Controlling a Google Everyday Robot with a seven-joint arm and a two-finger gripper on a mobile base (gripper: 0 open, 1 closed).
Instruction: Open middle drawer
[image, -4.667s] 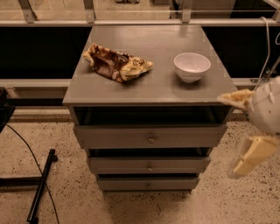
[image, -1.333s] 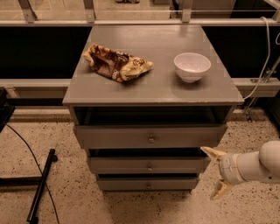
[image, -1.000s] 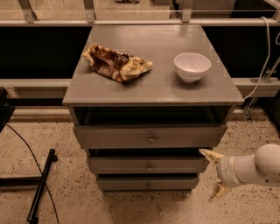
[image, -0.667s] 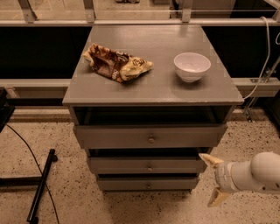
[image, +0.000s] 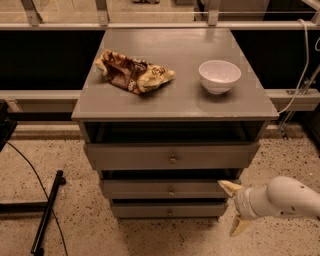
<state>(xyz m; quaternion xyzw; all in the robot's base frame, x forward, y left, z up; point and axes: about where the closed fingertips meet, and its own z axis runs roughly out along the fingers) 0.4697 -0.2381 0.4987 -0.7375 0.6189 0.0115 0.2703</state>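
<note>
The jaws stand apart, one finger pointing up and left and the other hanging down, and nothing is between them. The gripper (image: 231, 209) has come down a long way from where it was a few seconds ago, up level with the worktop's (image: 180, 55) right edge. Over the last second it has kept sinking and edging left, so its upper finger now overlaps the right end of the middle drawer (image: 145, 189). That drawer sits between the taller top drawer (image: 130, 156) and the slim bottom drawer (image: 140, 210), and its front has not shifted. Its knob (image: 171, 191) is at the centre, well to the left of the gripper and untouched. I judge this still an approach: the height is about right, but a leftward reach to the knob remains. The white bowl (image: 220, 76) and crumpled wrapper (image: 134, 75) have not moved.
</note>
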